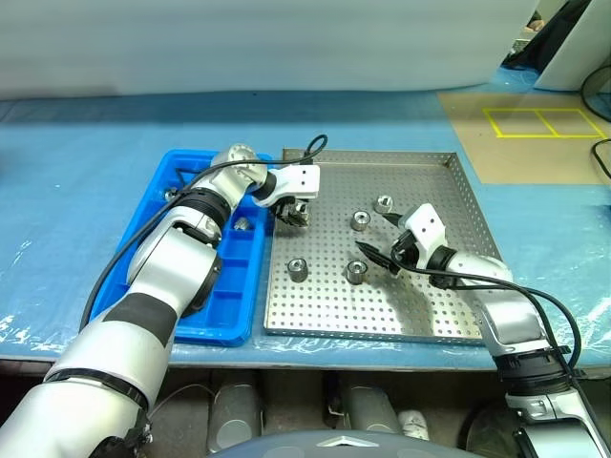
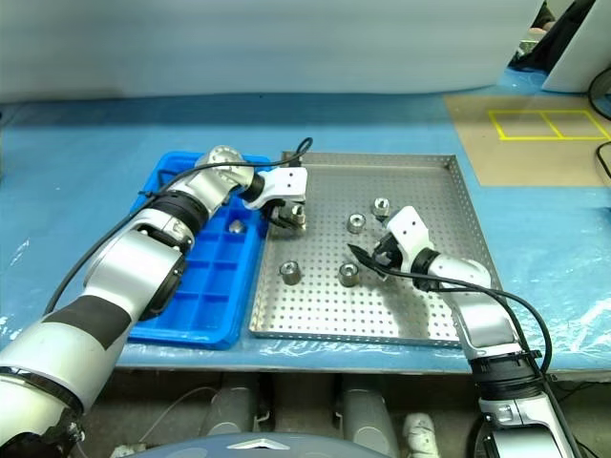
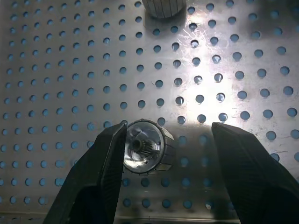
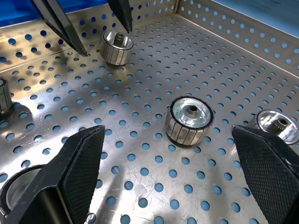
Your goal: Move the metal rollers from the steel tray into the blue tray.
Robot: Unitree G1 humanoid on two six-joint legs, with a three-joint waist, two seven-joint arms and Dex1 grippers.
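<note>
1. Left eye view: your steel tray [image 1: 420, 315] sits on the blue-covered counter [image 1: 86, 162], with the blue tray [image 1: 239, 286] touching its left rim.
2. Four metal rollers stand upright and apart on the perforated floor: roller near the back [image 1: 384, 202], roller beside it [image 1: 360, 220], front left roller [image 1: 298, 269], front middle roller [image 1: 355, 272].
3. A fifth roller [image 3: 145, 147] lies at the tray's left edge. Your left end effector [image 3: 166, 149] straddles it, fingers apart; one finger [image 3: 110, 158] is at the roller's side, the other stands clear. Not clamped.
4. One roller in the blue tray [image 2: 235, 227] already sits in a middle compartment.
5. Your right end effector [image 1: 380, 253] hovers low over the tray's middle, fingers spread wide, holding nothing; a roller lies between and beyond its fingers in the right wrist view.
</note>
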